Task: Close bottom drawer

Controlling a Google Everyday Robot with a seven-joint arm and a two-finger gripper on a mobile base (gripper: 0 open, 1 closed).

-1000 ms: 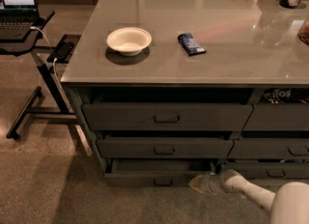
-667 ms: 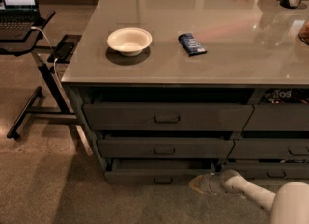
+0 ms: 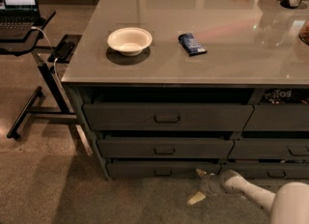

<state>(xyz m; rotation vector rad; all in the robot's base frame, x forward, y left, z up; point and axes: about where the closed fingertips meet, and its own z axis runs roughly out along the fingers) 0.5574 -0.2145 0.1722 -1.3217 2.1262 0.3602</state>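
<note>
The bottom drawer [image 3: 163, 169] is the lowest of the left three-drawer stack, a slim dark-grey front with a small bar handle [image 3: 162, 173]. It stands slightly out from the cabinet, with a dark gap above it. My gripper [image 3: 198, 185] is low near the floor, just in front of the drawer's right end. It is open, with one fingertip [image 3: 200, 172] against the drawer's lower right corner and the other toward the floor. My white arm [image 3: 251, 196] reaches in from the lower right.
The top drawer [image 3: 167, 117] and the middle drawer [image 3: 164, 147] also stand partly open. Another drawer stack [image 3: 275, 148] is to the right. A white bowl [image 3: 129, 40] and a blue packet [image 3: 191, 44] lie on the table top [image 3: 231, 49]. A laptop stand [image 3: 38, 88] is on the left.
The bottom drawer's front has moved back toward the cabinet and sticks out less. My gripper stays at its right end, its fingers now showing spread.
</note>
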